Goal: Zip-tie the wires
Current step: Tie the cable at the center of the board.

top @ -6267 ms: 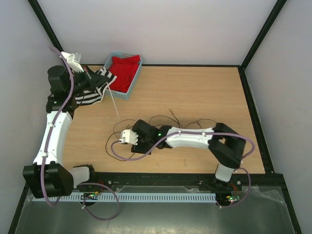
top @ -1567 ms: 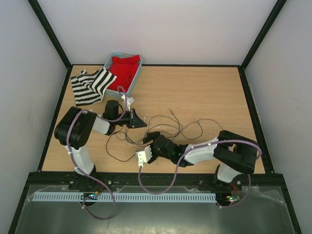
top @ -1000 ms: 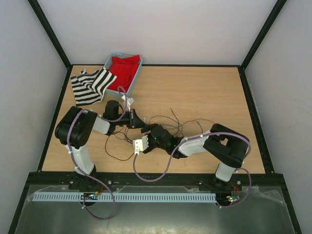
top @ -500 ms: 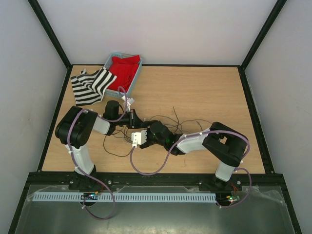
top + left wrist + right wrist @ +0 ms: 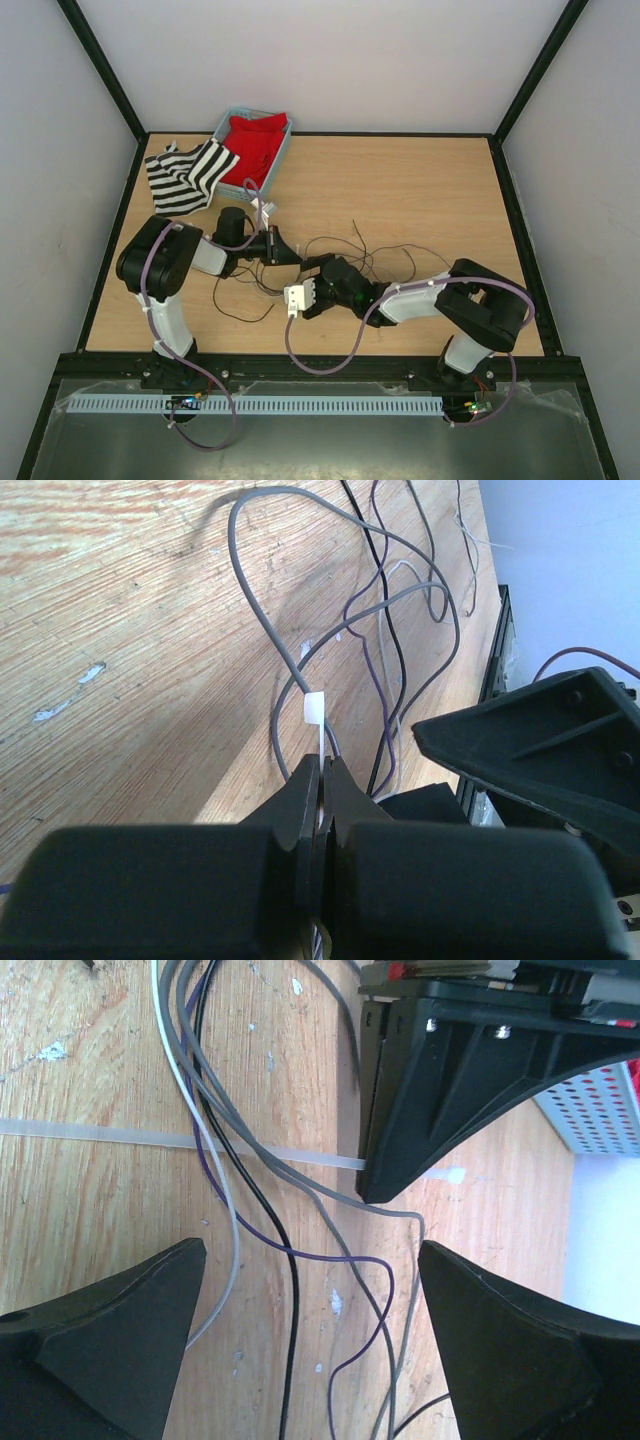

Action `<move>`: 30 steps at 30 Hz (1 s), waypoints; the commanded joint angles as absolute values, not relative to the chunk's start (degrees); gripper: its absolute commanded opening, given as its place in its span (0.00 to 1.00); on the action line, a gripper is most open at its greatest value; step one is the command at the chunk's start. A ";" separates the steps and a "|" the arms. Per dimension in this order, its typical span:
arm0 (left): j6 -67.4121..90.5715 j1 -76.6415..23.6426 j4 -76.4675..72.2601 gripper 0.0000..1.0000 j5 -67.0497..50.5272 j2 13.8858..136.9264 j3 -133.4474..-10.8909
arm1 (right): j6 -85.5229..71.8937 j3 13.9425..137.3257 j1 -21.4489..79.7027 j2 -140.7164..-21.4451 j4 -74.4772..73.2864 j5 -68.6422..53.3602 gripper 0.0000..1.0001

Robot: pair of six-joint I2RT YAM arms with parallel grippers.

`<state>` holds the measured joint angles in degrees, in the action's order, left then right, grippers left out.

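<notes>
The wires (image 5: pixel 370 258) are thin black, grey, purple and pale strands lying in loose loops on the wooden table. My left gripper (image 5: pixel 290 254) lies low at their left end, shut on a translucent zip tie. In the left wrist view its jaws (image 5: pixel 322 765) are pressed together on the strap, with the tie's white head (image 5: pixel 315 708) just past the tips, beside a grey wire (image 5: pixel 250 598). My right gripper (image 5: pixel 320 270) is open right beside it. In the right wrist view (image 5: pixel 312 1255) it straddles the strands (image 5: pixel 291 1291), with the strap (image 5: pixel 120 1134) and left gripper (image 5: pixel 420 1070) just ahead.
A blue basket (image 5: pixel 283 155) holding a red cloth stands at the back left, with a black-and-white striped cloth (image 5: pixel 185 175) beside it. A black frame runs round the table. The right arm's lilac cable (image 5: pixel 320 365) loops near the front edge.
My left arm has come down from the back left corner with the zip tie to the wires. My right gripper has swung about near it and has just drawn back slightly toward the front.
</notes>
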<state>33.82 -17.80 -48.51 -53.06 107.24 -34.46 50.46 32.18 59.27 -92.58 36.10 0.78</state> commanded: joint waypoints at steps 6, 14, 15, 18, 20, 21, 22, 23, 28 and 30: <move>33.94 -18.11 -50.18 0.00 -55.39 108.51 -35.69 | 56.19 31.69 61.46 -93.98 37.58 0.35 0.99; 34.34 -18.24 -50.17 0.00 -56.40 108.61 -35.88 | 60.79 31.91 62.52 -100.05 44.73 4.50 0.99; 34.45 -18.20 -50.16 0.00 -56.54 108.67 -35.98 | 61.57 32.05 62.52 -100.56 45.45 4.70 0.99; 34.54 -18.19 -50.19 0.00 -57.16 108.97 -36.31 | 63.03 32.52 62.70 -102.03 47.03 4.46 0.99; 34.63 -18.24 -50.19 0.00 -57.43 109.22 -36.46 | 64.09 32.81 62.80 -102.97 48.34 4.53 0.99; 34.68 -18.26 -50.25 0.00 -57.62 109.29 -36.55 | 64.49 32.77 62.90 -103.57 49.20 4.77 0.99; 34.77 -18.28 -50.24 0.00 -57.72 109.47 -36.64 | 64.82 32.70 62.99 -103.99 50.07 4.98 0.99; 34.76 -18.28 -50.27 0.00 -57.74 109.58 -36.65 | 65.23 32.70 63.06 -104.44 50.44 5.02 0.99; 35.07 -18.36 -50.51 0.00 -57.99 109.93 -36.72 | 66.14 32.80 63.40 -105.45 51.45 5.13 0.99; 35.25 -18.45 -50.62 0.00 -58.01 109.99 -36.74 | 66.09 32.71 63.59 -105.39 51.62 4.76 0.99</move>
